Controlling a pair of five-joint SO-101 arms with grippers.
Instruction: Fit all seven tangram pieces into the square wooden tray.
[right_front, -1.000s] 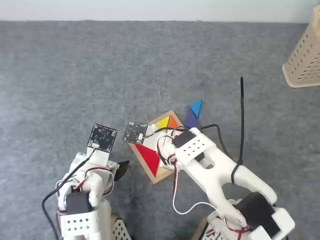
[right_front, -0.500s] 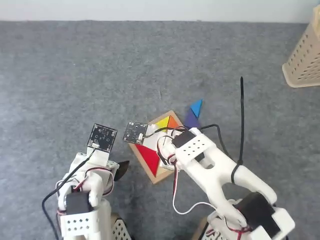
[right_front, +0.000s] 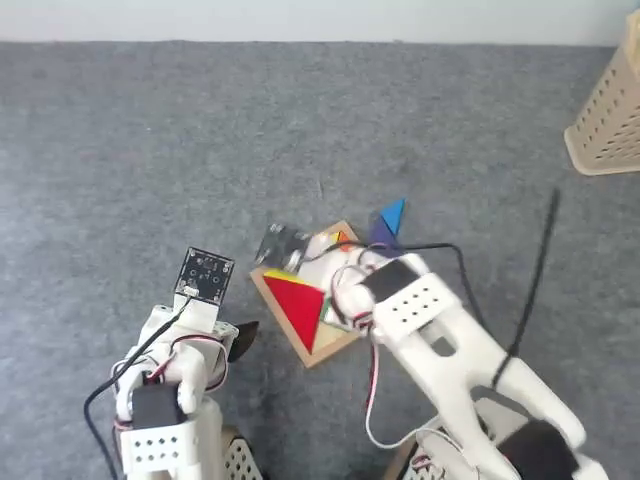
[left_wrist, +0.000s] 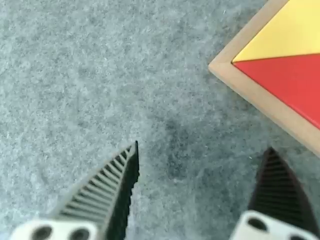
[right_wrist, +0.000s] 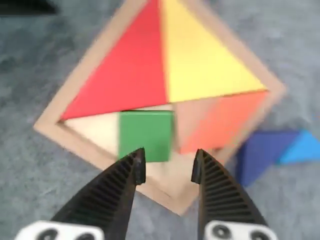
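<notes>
The square wooden tray (right_wrist: 227, 47) lies on the grey surface (right_front: 150, 150) in front of both arms, turned so that one corner points toward them. Four pieces already sit inside it: the red triangle (right_wrist: 125, 80) and the yellow triangle (right_wrist: 205, 65) fill one half. The green square (right_wrist: 146, 135) and the orange parallelogram (right_wrist: 220, 122) lie in the other half, with bare wood beside and below the square.

Two more pieces wait outside. The purple piece (right_wrist: 260, 152) lies just beside the tray edge on the orange parallelogram's side. The blue triangle (right_wrist: 302, 150) touches it on the side away from the tray. In the high view the two make a short row that leads away from the tray's far right corner, farther from the arm bases. We cannot tell the purple piece's own long axis, because its outline is soft.

The right pincer (right_wrist: 167, 162) hangs over the tray near the green square, its jaws apart and holding nothing. From there the purple piece lies across the orange parallelogram and over the tray edge. We judge the right arm is the nearer one for the next pick.

The left pincer (left_wrist: 200, 160) is also apart and empty, above bare carpet just off the tray corner where red and yellow meet, the opposite side from the loose pieces.
</notes>
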